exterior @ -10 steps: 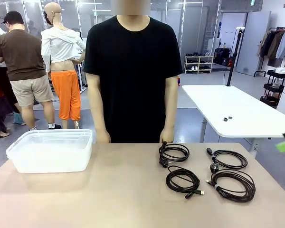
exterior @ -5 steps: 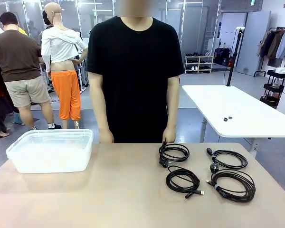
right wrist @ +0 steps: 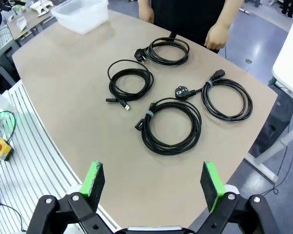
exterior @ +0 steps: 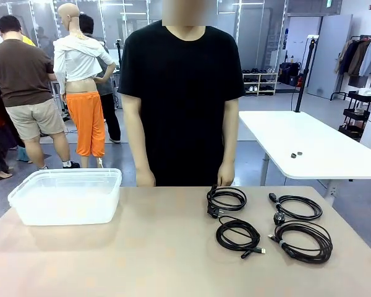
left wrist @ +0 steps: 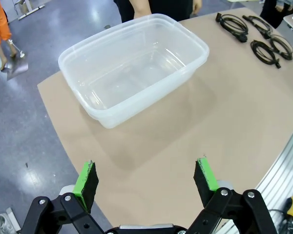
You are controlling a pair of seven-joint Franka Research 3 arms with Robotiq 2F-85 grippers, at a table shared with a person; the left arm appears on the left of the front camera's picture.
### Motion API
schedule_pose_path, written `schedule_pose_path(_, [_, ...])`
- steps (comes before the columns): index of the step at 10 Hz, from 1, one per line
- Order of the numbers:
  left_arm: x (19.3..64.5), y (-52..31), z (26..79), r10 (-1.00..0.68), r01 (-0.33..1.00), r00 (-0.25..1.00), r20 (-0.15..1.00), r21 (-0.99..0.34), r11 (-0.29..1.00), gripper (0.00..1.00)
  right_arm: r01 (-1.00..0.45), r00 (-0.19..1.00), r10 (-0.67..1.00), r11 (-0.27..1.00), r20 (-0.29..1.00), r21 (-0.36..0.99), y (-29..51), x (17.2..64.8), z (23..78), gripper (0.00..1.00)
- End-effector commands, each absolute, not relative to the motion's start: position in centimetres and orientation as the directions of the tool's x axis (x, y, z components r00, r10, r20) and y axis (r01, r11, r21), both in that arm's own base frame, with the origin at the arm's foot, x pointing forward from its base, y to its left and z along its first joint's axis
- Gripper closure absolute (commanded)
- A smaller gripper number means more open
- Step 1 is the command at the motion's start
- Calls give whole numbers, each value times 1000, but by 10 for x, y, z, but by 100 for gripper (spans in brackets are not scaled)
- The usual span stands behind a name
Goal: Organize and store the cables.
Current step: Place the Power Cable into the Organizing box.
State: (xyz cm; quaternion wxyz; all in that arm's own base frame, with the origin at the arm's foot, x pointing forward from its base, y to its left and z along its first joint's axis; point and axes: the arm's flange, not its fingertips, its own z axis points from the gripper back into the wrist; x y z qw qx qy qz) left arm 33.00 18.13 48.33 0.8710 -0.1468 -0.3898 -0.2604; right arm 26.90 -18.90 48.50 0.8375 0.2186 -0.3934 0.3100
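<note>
While the table (exterior: 142, 253) is carrying everything, one person (exterior: 182, 93) is standing at its far edge, legs hidden behind it. One clear bin (exterior: 68, 198) is sitting on the robot's left, its long axis running across the table. Four cables (exterior: 237, 230) are lying flat on the right, well apart from the bin, coiled two by two, each oval slightly wider than deep. The near-left one is pointing a plug toward the near right; plug types are proving hard to make out. Left end effector (left wrist: 145, 168) is hovering near the bin, fingers apart and empty. Right end effector (right wrist: 153, 173) is hovering near the cables, likewise apart and empty.
</note>
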Motion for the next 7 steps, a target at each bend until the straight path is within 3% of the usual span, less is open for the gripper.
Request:
schedule_pose_path(1, [330, 182, 483, -347, 584, 547, 761, -50, 810, 0, -705, 482, 358, 700, 799, 112, -190, 268, 486, 0])
schedule_pose_path(7, [330, 182, 483, -347, 584, 547, 761, -50, 810, 0, -705, 482, 358, 700, 799, 112, -190, 268, 486, 0])
